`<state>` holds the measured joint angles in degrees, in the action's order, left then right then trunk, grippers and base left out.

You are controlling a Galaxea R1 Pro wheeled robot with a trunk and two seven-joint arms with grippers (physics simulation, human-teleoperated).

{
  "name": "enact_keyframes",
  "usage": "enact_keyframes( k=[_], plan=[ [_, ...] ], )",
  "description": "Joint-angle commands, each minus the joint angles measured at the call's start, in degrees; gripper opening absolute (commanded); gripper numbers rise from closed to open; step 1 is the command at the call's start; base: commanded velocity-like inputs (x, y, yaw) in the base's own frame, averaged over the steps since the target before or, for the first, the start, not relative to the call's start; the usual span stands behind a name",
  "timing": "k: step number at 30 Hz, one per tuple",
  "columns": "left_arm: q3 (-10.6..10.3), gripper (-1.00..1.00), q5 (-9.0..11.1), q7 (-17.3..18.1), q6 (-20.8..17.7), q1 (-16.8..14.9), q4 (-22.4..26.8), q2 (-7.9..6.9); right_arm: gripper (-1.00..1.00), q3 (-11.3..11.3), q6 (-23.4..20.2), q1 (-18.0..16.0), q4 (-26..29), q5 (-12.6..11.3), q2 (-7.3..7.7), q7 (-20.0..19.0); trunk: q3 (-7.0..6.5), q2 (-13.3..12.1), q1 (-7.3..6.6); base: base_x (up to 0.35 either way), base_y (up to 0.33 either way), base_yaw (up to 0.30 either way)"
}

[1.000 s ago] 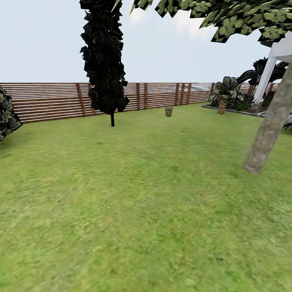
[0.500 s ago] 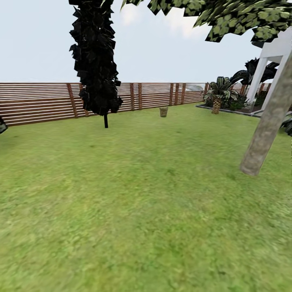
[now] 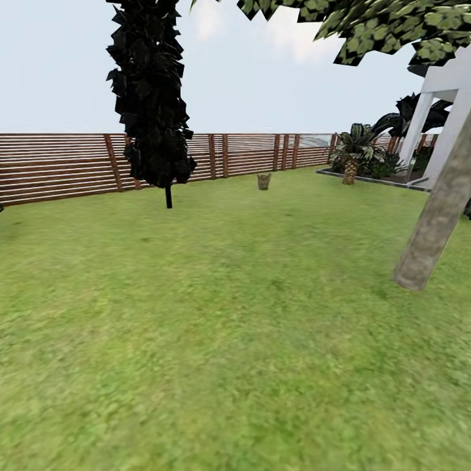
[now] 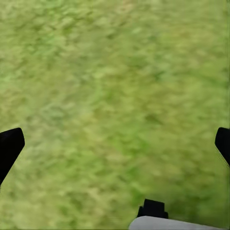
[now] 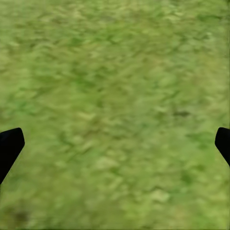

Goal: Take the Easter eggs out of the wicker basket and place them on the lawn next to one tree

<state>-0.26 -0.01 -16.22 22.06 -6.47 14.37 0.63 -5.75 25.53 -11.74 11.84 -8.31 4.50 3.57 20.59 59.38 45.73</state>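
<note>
The lawn point(image 3: 216, 327) spreads out ahead of me in the head view. At the right stands the tree, a leaning grey-beige trunk point(image 3: 435, 222) under a leafy crown point(image 3: 373, 26). The Easter eggs are out of view. Far off near the fence sits a small tan container point(image 3: 263, 181), too small to tell whether it is the wicker basket. In the left wrist view my left gripper point(image 4: 115, 146) is open over bare grass point(image 4: 115, 86), its dark fingertips point(image 4: 10, 146) at the picture's edges. My right gripper point(image 5: 115, 143) is also open over grass point(image 5: 115, 96), with nothing between its fingers.
A narrow dark cypress point(image 3: 152, 98) rises at the back left before a brown slatted fence point(image 3: 59, 163). A short palm point(image 3: 353, 154) and shrubs fill a bed at the back right beside white house posts point(image 3: 418, 131).
The whole head view has shifted, so the camera has turned a little right: the cypress and the tan container sit further left in the picture, and a bush has left the left edge.
</note>
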Motion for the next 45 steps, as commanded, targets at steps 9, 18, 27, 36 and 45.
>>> enact_keyframes(
  k=[9, 18, 27, 36, 45],
  plan=[
    [-0.61, 1.00, -0.28, -0.21, 0.26, -0.04, -0.04, 0.49, 1.00, -0.47, 0.14, -0.05, -0.30, -0.56, 0.04, 0.21, 0.06, 0.04, 0.04, 0.335, 0.000, 0.000],
    [-0.62, 1.00, -0.34, -0.21, 0.35, -0.04, -0.05, 0.51, 1.00, -0.47, 0.14, -0.04, 0.13, -0.57, 0.07, 0.21, 0.06, 0.04, 0.04, 0.335, 0.000, 0.000],
    [-0.62, 1.00, -0.41, -0.21, 0.34, -0.04, -0.05, 0.57, 1.00, -0.43, 0.14, -0.04, 0.22, -0.55, 0.07, 0.21, 0.06, 0.04, 0.04, 0.335, 0.000, 0.000],
    [-0.69, 1.00, -0.42, -0.21, 0.35, -0.04, -0.05, 0.58, 1.00, -0.55, 0.19, -0.04, 0.21, -0.38, 0.06, 0.21, 0.06, 0.04, 0.04, 0.335, 0.000, 0.000],
    [-0.71, 1.00, -0.43, -0.17, 0.30, -0.04, -0.23, 0.60, 1.00, -0.56, 0.22, -0.04, 0.26, -0.33, 0.07, 0.21, 0.06, 0.04, 0.04, 0.335, 0.000, 0.000]
  ],
)
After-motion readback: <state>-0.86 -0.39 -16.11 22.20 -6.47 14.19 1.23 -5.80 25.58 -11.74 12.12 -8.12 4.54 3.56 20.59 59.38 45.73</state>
